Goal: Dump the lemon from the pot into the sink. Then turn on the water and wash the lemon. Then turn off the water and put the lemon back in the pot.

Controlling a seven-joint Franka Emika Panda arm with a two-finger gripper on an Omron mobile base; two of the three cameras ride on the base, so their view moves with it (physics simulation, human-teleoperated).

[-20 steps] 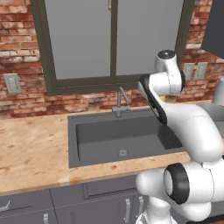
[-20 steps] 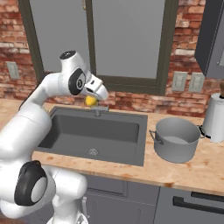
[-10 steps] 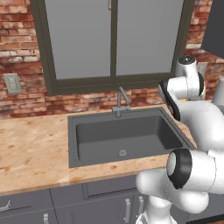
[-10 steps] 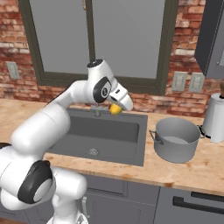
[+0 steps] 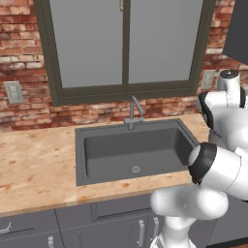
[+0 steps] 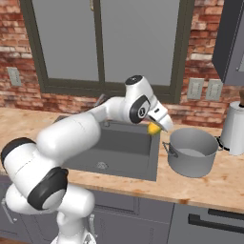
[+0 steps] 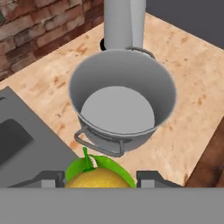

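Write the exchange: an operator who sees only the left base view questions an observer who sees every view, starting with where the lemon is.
Observer: The lemon is held in the gripper, above the sink's right edge.
Operator: Is the pot nearby?
Observer: Yes, the pot stands on the counter just right of the sink, empty, one handle facing the lemon.
Operator: Anything behind the pot?
Observer: A pale paper towel roll stands on the counter behind it to the right.

My arm (image 6: 90,126) reaches forward and to my right, wrist bent downward. My gripper (image 6: 155,127) points down, its two fingers (image 7: 151,178) clamped on either side of the lemon (image 7: 99,176).
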